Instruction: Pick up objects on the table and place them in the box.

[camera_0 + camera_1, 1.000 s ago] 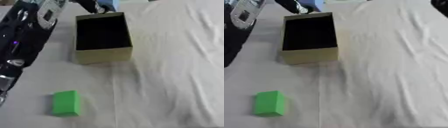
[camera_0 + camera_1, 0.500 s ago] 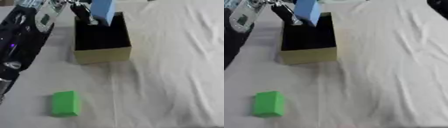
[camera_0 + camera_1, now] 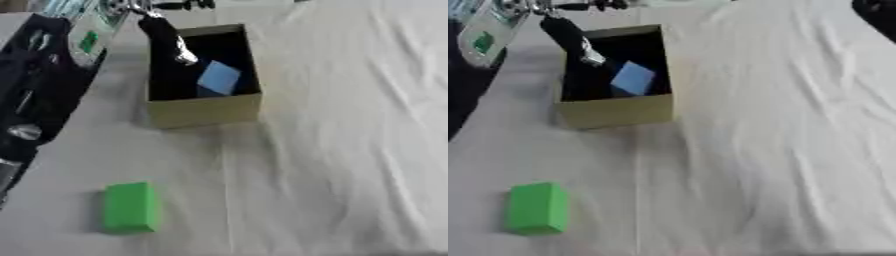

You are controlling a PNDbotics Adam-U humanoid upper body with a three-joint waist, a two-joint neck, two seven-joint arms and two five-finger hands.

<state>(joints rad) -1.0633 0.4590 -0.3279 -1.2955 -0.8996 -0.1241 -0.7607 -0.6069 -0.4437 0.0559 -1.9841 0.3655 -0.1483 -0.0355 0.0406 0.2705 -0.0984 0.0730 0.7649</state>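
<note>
In the left eye view, the left hand (image 3: 166,37) reaches from the upper left of the frame down into the box (image 3: 206,110), which sits in the upper centre on the white cloth (image 3: 350,150). A blue block (image 3: 218,78) lies tilted inside the box, just beside the dark fingers; whether those fingers are curled or straight I cannot tell, nor whether they touch the block. To finish this step well, the hand should let go fully and lift straight up, clear of the box walls, so the box is not dragged. A green block (image 3: 129,207) lies at the lower left, well apart from the box.

In the right eye view, the same hand (image 3: 569,36) shows at the upper left above the box's dark inside, with the blue block (image 3: 633,78) leaning near the box's right wall. The green block (image 3: 535,208) waits at the lower left, likely the next pick. The right hand shows at the upper right corner.
</note>
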